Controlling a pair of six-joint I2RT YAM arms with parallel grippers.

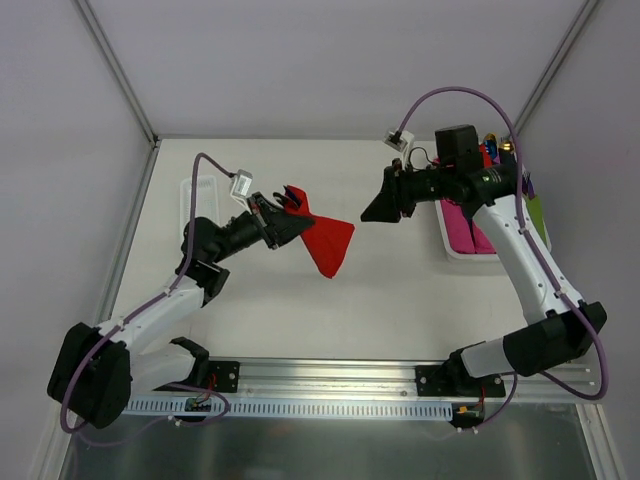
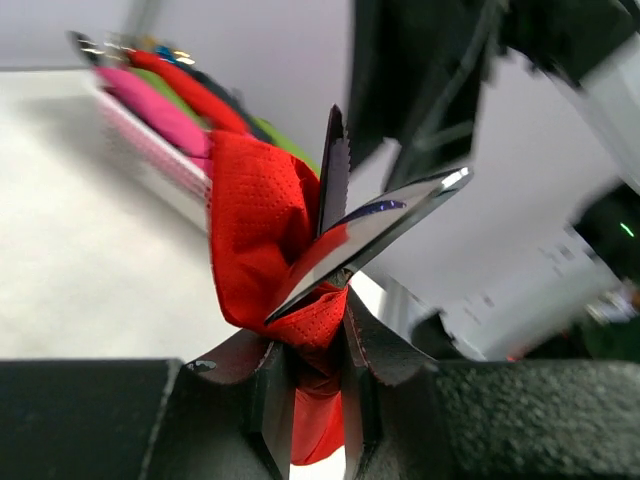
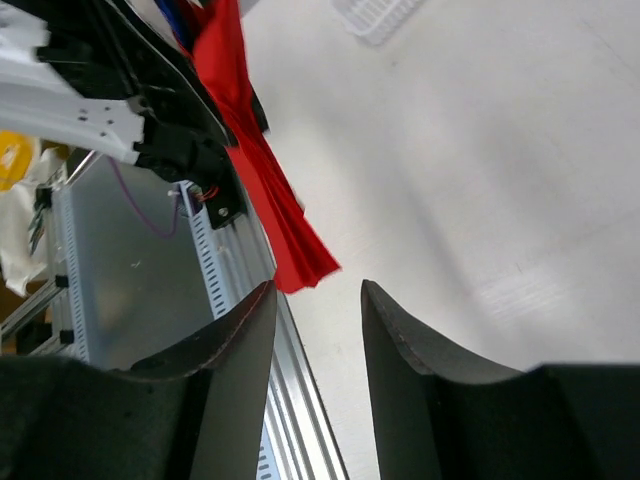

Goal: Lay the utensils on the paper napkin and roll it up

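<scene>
The left arm reaches from its base up and to the right, elbow bent, wrist angled toward the middle of the surface. The left gripper (image 1: pixel 288 213) (image 2: pixel 315 350) is held off the surface, jaws clamped tight on the paper napkin (image 1: pixel 328 245) (image 2: pixel 258 225) and the utensils (image 2: pixel 385 220). The right arm folds back from its elbow, forearm turned toward the left arm. The right gripper (image 1: pixel 376 209) (image 3: pixel 316 325) hangs with jaws apart, holding nothing, well apart from the left one.
</scene>
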